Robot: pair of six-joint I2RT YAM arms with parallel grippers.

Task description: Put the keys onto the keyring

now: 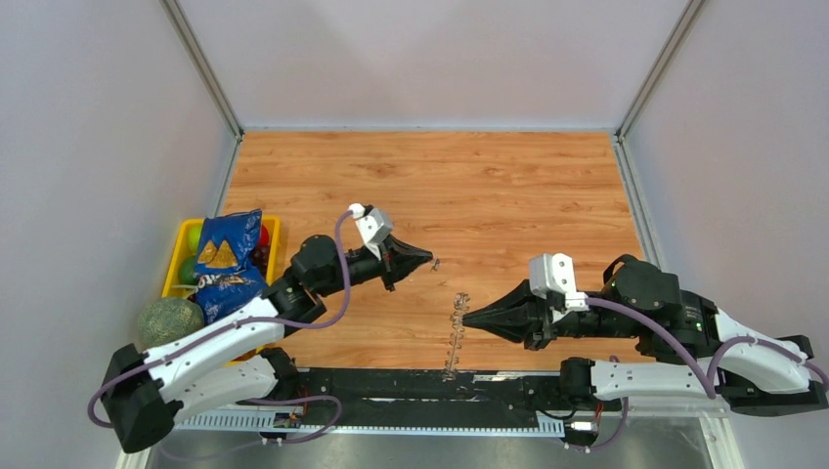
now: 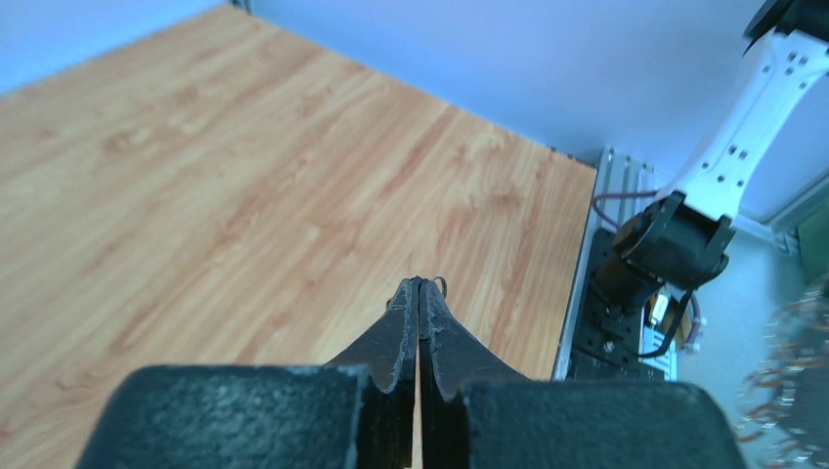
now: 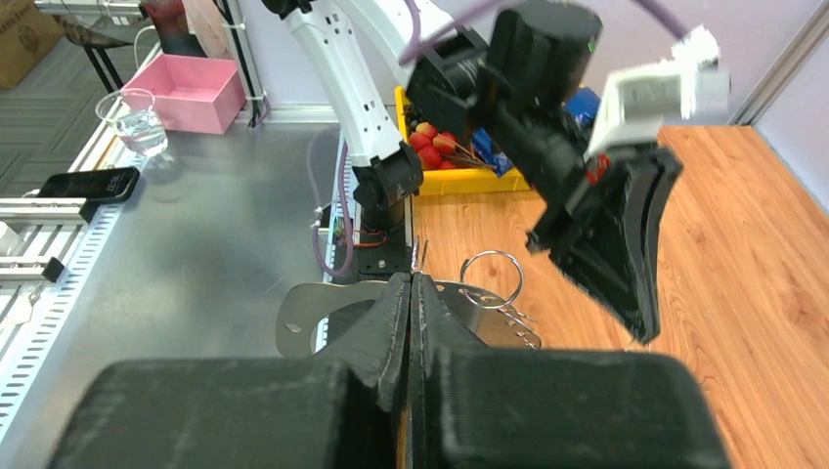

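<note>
One keyring (image 1: pixel 456 337) beside right fingers (image 1: pixel 497 315), yellow bin (image 1: pixel 183 236), blue bag (image 1: pixel 227 262) left

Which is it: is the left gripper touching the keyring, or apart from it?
Apart. The top view shows bare wood between the tip of the left gripper and the keyring.

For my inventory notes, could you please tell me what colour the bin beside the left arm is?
Yellow; the bin shows best in the top external view.
</note>
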